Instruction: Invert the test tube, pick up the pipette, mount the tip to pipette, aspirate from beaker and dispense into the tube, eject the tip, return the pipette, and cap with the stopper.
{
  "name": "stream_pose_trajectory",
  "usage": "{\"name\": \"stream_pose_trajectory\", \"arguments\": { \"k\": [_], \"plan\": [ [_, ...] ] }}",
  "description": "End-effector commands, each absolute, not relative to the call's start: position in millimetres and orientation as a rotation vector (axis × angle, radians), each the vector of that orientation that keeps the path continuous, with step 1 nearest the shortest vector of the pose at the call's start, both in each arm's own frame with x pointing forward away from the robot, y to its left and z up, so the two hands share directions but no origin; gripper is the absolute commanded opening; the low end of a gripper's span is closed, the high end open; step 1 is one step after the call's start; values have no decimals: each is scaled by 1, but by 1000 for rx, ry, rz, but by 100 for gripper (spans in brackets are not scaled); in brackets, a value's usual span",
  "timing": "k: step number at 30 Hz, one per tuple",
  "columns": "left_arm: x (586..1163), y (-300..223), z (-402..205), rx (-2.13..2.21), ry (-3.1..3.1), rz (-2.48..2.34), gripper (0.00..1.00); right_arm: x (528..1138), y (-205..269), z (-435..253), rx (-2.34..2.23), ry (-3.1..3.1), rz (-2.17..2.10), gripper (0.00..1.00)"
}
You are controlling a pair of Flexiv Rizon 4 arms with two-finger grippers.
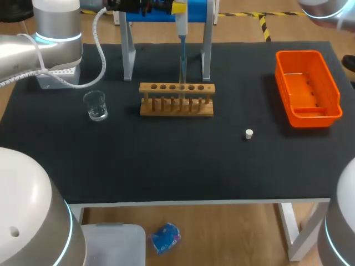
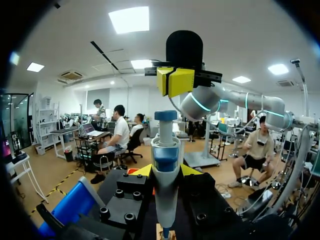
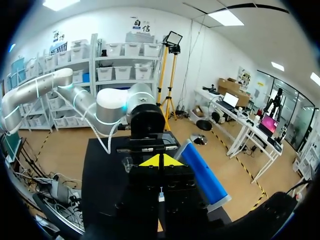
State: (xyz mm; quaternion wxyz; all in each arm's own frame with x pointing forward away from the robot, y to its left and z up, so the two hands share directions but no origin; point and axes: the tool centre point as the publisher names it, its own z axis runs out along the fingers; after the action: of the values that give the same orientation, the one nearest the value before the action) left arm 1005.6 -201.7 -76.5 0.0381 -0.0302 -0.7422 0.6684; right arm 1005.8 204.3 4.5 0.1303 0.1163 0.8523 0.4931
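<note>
My left fingers (image 2: 149,172) grip the pipette (image 2: 165,150) from both sides beside the blue stand (image 1: 166,14), at the head view's upper middle, above the wooden rack (image 1: 176,100). My right fingers (image 3: 156,161) are pressed together, holding nothing (yellow tips touching). On the desk (image 1: 166,160), the beaker (image 1: 96,105) sits left of centre and the stopper (image 1: 249,133) right of centre.

we list, placed from the left gripper (image 1: 177,7):
- wooden rack (image 1: 176,111), one row of holes, on the table below the gripper.
- blue stand (image 1: 197,14), two pale legs, one either side beneath it.
- orange basket (image 1: 316,119), well off to its right.
- black table (image 1: 166,160), under all three.
</note>
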Motion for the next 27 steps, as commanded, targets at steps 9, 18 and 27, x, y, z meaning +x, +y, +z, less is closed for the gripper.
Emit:
{"name": "stream_pose_trajectory", "arguments": {
  "k": [9, 18, 27],
  "plan": [
    [1005, -202, -76, -91, -2278, 2052, 0, 1006, 216, 2, 336, 2499, 1424, 0],
    [1005, -202, -76, -91, -2278, 2052, 0, 1009, 216, -1, 350, 2505, 1410, 0],
    [1005, -202, -76, -91, -2278, 2052, 0, 1010, 215, -5, 352, 2515, 1400, 0]
  ]
}}
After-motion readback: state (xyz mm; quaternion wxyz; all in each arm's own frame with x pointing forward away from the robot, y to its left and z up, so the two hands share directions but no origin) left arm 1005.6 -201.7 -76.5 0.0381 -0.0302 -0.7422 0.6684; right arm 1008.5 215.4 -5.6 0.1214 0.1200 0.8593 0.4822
